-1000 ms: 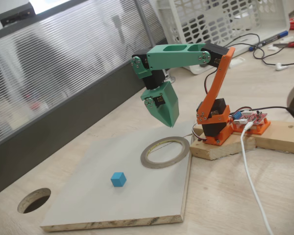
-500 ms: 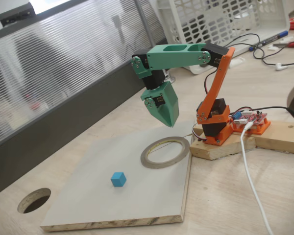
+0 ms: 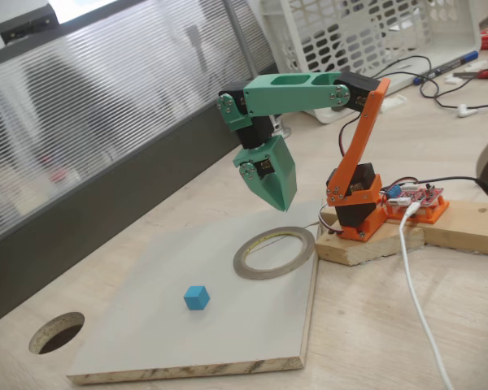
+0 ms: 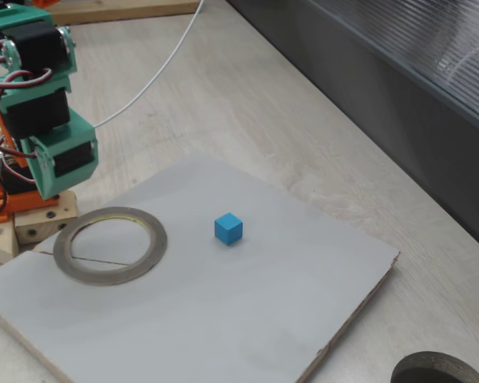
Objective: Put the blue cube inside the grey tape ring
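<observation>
On the pale grey board (image 3: pixel 228 325) that lies across the table (image 3: pixel 374 325), the blue cube (image 3: pixel 197 297) sits alone on one face, well apart from the grey tape ring (image 3: pixel 274 253), which lies flat near the board's corner beside the arm's wooden base block (image 3: pixel 366 244). Nothing is in the ring yet, so the whole pick and carry is, as I read it, still ahead. What worries me from here is the cube being so small and light: if the fingers (image 3: pixel 281 197) come down off-centre or turned askew to its faces, they could nudge it sliding over the smooth board or tip it away instead of gripping it. The thin ring looks loose too, and a low sweep on the way over could knock it out of place. The arm stands with its orange lower link raised and the green upper link reaching out level, the wrist bent so the fingers point steeply down, hanging in the air above the far rim of the ring and nowhere near the cube. They look pressed together into one green wedge, holding nothing.
</observation>
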Tool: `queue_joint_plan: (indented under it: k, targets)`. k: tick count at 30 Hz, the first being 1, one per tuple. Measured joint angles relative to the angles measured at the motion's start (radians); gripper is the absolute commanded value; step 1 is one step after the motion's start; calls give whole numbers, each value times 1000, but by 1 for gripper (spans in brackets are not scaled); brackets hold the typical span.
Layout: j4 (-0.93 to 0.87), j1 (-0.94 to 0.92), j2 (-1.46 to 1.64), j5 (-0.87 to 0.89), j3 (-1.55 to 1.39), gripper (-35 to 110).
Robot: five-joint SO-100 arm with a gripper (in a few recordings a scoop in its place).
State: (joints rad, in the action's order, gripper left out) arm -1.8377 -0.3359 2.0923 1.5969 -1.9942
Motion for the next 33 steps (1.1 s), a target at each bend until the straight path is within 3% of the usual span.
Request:
queue_joint_plan:
  k: [5,13,17,24,33]
  targets:
    - [0,74,0,-3,2,2]
    - [0,549,-3,-3,-2,2]
    - [0,686,-3,2,0,2]
    - [0,730,-140,0,52,2]
    - [0,726,-534,2,538,2]
